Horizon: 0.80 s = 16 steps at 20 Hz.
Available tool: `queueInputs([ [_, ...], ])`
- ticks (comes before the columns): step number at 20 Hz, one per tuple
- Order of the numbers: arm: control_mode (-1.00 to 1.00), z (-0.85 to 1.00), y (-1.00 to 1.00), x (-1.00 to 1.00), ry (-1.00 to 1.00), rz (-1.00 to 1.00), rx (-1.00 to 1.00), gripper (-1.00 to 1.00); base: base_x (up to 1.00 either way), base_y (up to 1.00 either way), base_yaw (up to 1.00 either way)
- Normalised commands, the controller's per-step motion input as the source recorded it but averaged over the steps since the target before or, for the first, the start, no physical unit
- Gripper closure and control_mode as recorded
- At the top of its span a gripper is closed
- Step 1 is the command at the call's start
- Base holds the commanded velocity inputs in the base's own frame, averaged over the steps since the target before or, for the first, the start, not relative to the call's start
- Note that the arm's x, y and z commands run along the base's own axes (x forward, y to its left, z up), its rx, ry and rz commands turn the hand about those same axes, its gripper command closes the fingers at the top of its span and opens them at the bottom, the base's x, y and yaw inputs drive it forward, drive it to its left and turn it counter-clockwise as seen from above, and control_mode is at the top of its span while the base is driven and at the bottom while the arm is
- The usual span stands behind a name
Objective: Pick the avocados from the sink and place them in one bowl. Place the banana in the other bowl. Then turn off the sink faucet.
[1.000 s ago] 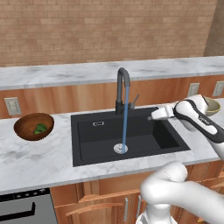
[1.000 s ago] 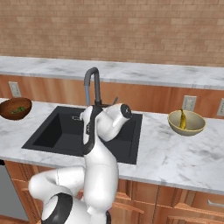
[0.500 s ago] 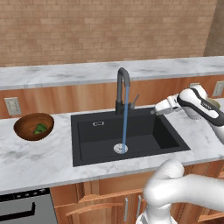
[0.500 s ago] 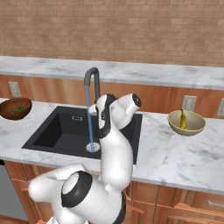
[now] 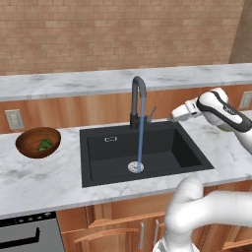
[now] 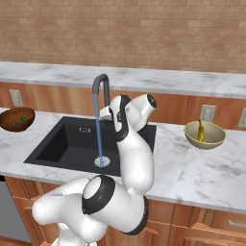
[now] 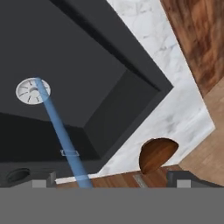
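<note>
Sink (image 5: 167,147): black basin near the counter's front edge, water stream (image 5: 141,133) running onto its round drain (image 5: 135,167).
Gripper (image 5: 172,117): fingers spread, grasping nothing, just right of the faucet (image 5: 138,98).
Brown bowl (image 5: 38,142): far left, green avocados (image 5: 45,144) inside.
Beige bowl (image 6: 205,135): far right, banana (image 6: 200,130) inside.

The gripper (image 5: 172,117) has swung, seemingly, nearer the faucet (image 5: 139,101).
</note>
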Motion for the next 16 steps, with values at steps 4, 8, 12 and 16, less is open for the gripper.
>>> queueInputs([
  [4, -1.0, -0.32, -0.38, 0.18, -0.45, 0.18, -0.07, -1.0, 0.0, 0.0, 0.0],
  [8, -1.0, -0.4, -0.3, 0.19, -0.29, 0.1, -0.12, -1.0, 0.0, 0.0, 0.0],
  [12, -1.0, -0.28, -0.31, 0.31, -0.03, 0.05, -0.03, -1.0, 0.0, 0.0, 0.0],
  [16, -1.0, -0.13, -0.5, 0.48, 0.0, 0.08, 0.01, -1.0, 0.0, 0.0, 0.0],
])
